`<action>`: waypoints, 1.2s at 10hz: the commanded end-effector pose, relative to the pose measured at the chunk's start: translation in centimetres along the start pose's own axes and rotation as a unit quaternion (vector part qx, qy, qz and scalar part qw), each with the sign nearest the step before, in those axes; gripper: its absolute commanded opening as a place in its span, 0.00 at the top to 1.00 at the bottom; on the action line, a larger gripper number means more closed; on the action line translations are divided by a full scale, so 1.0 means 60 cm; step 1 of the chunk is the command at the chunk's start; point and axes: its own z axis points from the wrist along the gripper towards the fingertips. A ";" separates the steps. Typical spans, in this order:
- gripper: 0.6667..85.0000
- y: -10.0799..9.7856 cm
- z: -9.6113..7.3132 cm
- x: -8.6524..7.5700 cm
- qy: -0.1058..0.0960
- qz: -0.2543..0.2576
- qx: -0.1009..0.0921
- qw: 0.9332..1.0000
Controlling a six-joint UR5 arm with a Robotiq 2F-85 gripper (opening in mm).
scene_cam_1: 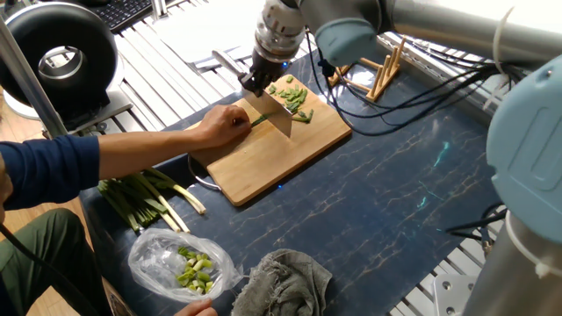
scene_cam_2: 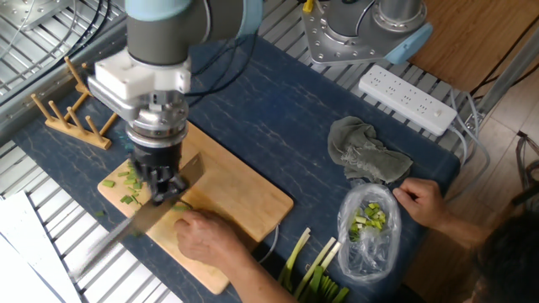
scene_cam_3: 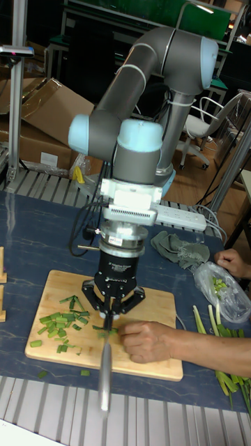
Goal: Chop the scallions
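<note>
At the far left of the tall fixed view, the cut green bits [scene_cam_3: 61, 327] lie heaped on the left part of the wooden cutting board [scene_cam_3: 164, 300], likely gathered there so the chopped pieces stay clear of the blade's working line. Just right of that heap the claw [scene_cam_3: 111, 315] points down at a slant over the board, its fingers drawn in around the handle of a knife [scene_cam_3: 104, 366], whose blade runs out toward the front edge of the counter [scene_cam_3: 42, 230]; the grip looks tight, though the exact gap between the fingers is hard to make out. In one fixed view the blade's edge is tilted, meeting the board just beside the uncut scallions [scene_cam_1: 257, 122], which suggests a rocking chop in progress. Immediately right of the blade a person's hand [scene_cam_3: 145, 341] presses down on the board, pinning the slender stalks so they do not roll or slide; the fingertips sit close to the steel, and that is the chief hazard here. Farther right, off the board, a bundle of thicker stalks [scene_cam_3: 222, 362] waits on the counter. Beyond it a clear plastic bag [scene_cam_3: 222, 287] of pale chunks is steadied by the person's other hand [scene_cam_3: 233, 263], with a crumpled grey cloth [scene_cam_3: 180, 249] behind.
</note>
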 end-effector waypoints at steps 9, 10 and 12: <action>0.99 0.004 -0.019 0.017 0.004 0.005 -0.007 1.000; 0.99 0.005 -0.015 0.027 0.003 0.007 -0.004 1.000; 0.99 0.003 -0.013 0.036 0.002 0.007 -0.002 1.000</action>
